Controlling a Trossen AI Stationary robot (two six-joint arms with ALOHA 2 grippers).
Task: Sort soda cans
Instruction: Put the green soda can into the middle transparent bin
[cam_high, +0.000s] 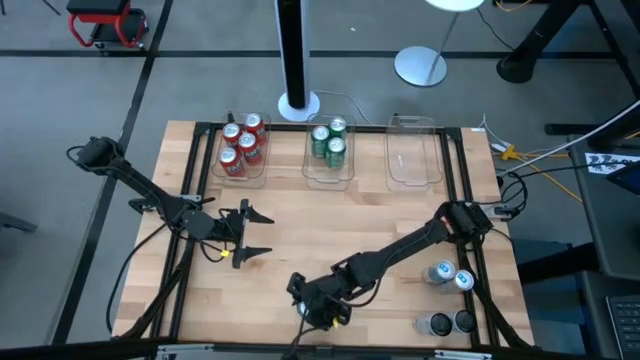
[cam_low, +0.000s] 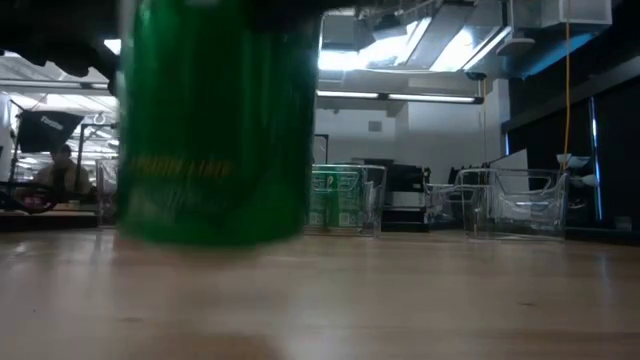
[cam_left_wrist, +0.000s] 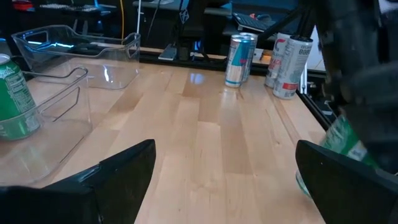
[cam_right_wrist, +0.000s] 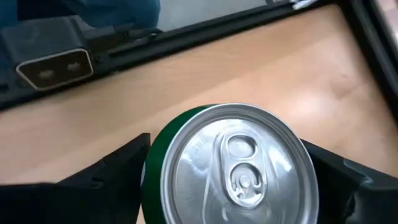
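Green can (cam_right_wrist: 233, 165), silver pull-tab top, upright.

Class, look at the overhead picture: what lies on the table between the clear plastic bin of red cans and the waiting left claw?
Nothing: between the clear plastic bin of red cans and the left claw, the high view shows only bare wooden table.

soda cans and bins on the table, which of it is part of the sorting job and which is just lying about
Part of the job:
- red cans in the left bin
- green cans in the middle bin
- green can in the right hand
- blue/silver cans
- dark cans
- empty bin

Lying about:
- lamp base
- left hand, open, idle
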